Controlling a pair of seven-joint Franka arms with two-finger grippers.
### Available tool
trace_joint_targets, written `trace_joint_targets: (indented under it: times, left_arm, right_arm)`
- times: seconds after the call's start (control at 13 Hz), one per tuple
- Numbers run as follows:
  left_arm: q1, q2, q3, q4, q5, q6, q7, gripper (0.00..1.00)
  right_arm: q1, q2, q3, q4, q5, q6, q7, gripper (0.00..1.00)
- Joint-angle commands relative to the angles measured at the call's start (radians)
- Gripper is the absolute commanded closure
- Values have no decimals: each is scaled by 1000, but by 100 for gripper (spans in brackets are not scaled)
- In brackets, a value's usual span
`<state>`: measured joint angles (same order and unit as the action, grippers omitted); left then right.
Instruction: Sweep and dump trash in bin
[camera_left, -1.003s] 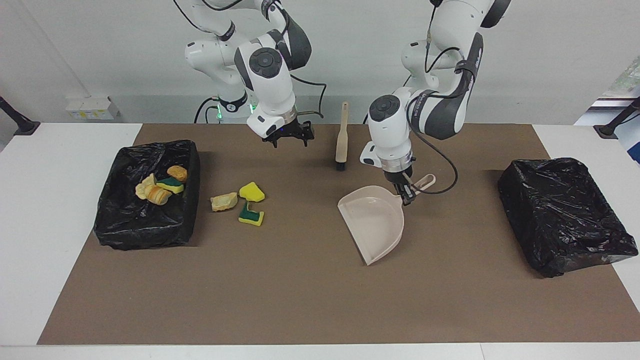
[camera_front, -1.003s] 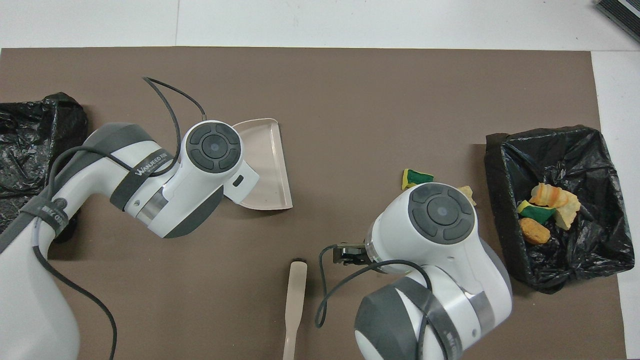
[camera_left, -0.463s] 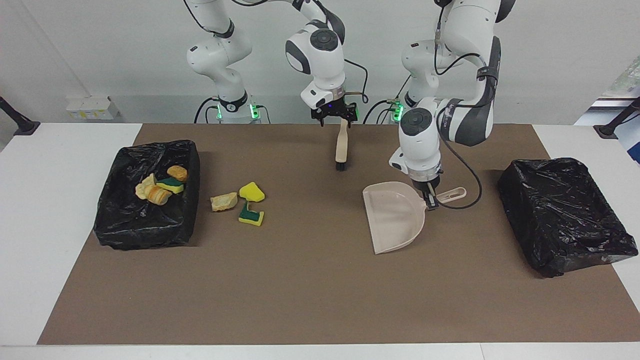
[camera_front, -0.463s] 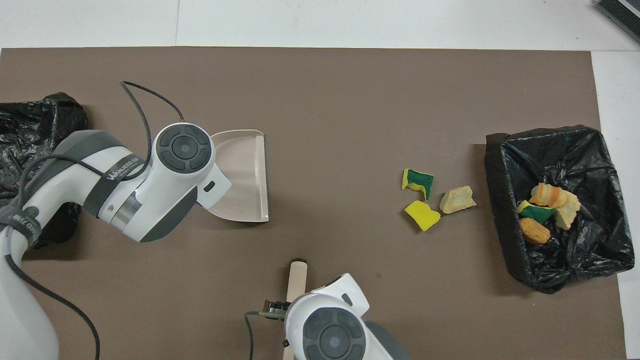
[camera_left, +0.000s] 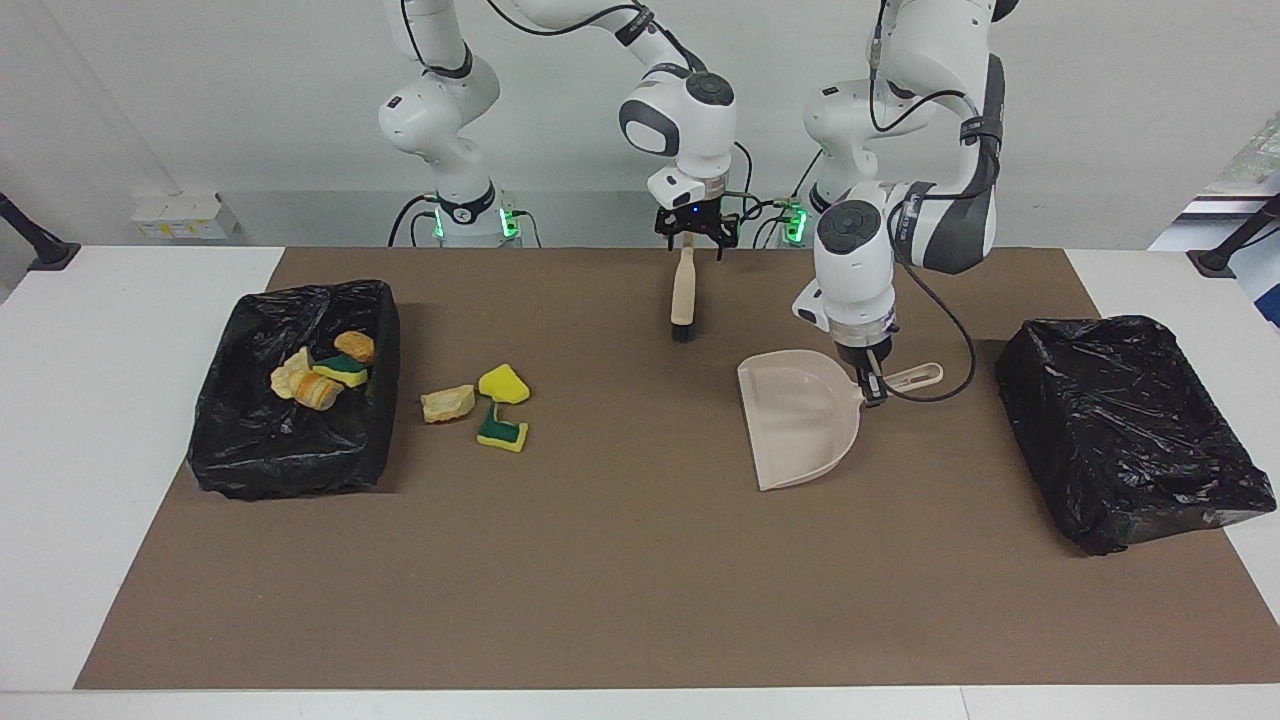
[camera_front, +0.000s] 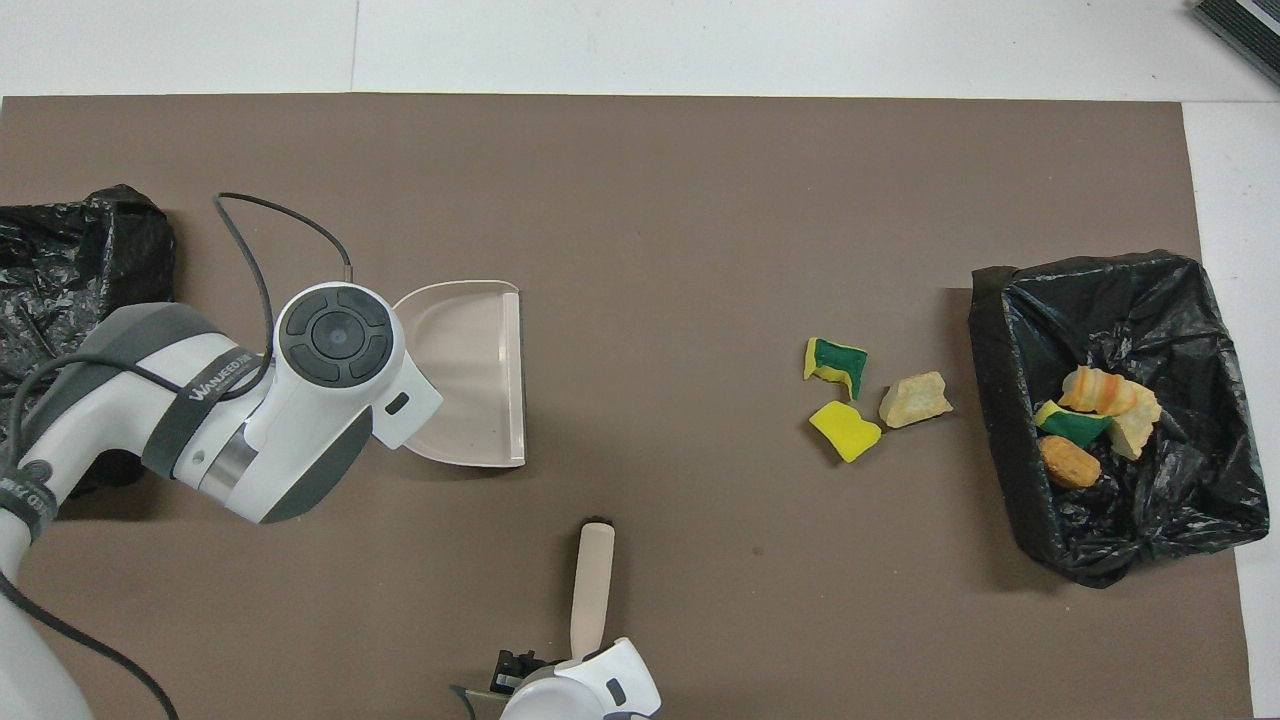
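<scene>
Right gripper (camera_left: 697, 243) spread open over brush (camera_left: 683, 290) handle end — long axis runs straight away from robots, bristles farthest. Left gripper (camera_left: 872, 385) clamped on dustpan (camera_left: 800, 425) handle. Loose trash (camera_left: 480, 403) on mat beside filled bin (camera_left: 240, 440), toward right arm's end — well apart from dustpan.

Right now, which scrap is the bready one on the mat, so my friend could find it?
Find the black bin holding trash at the right arm's end. Three scraps lie on the brown mat beside it. The tan bread-like lump is the one closest to the bin; its two neighbours are yellow and green.
</scene>
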<state>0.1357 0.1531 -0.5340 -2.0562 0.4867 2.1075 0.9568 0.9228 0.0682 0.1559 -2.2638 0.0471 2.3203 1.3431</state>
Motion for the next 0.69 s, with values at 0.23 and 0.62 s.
trace_joint_targets:
  times: [0.23,0.62]
  left_arm:
    - [-60,-4,11,-58,-23,94,-38,100]
    - [-85,16,11,-45,-23,143,-136,100]
  right_arm:
    - [13,-53,-4,-71,-23,37,24,23]
    - [47,-56,-1,-57,-9,25,53,37]
